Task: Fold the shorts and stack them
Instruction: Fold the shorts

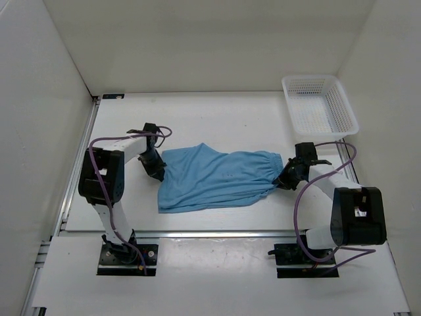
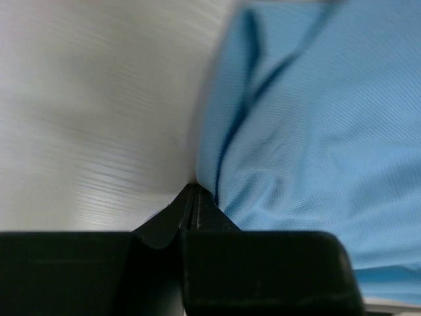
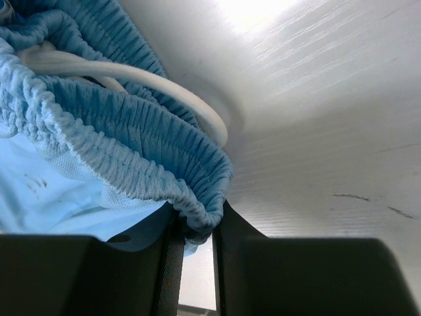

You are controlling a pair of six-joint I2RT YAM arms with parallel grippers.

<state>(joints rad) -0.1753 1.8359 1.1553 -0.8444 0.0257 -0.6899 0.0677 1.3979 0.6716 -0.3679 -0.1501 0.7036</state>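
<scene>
Nearest the arm bases, the light-blue shorts point(image 1: 210, 178) are seen spread flat on the white bench point(image 1: 217, 118), lying crosswise between the two arms. The gathered waistband point(image 3: 131, 131) is turned to the right and the leg openings to the left.

At the right end, the right claw point(image 1: 284, 181) is lowered to the bench at the near corner of the waistband. In the right wrist view a bunched fold of the elastic band is seen squeezed between the narrowly parted fingers of the right claw point(image 3: 197, 227), so the shorts point(image 3: 99, 131) are gripped there. The white drawstring point(image 3: 158, 85) is looped just beyond that fold.

At the left end, the left claw point(image 1: 158, 172) is set down at the far left edge of the fabric. In the left wrist view the fingertips of the left claw point(image 2: 193, 191) are pressed fully together, with the edge of the shorts point(image 2: 316, 145) lying right against them. Whether any cloth is caught between them cannot be told.

Farther back, a white mesh basket point(image 1: 348, 108) is placed at the far right corner of the bench, well apart from the shorts.
</scene>
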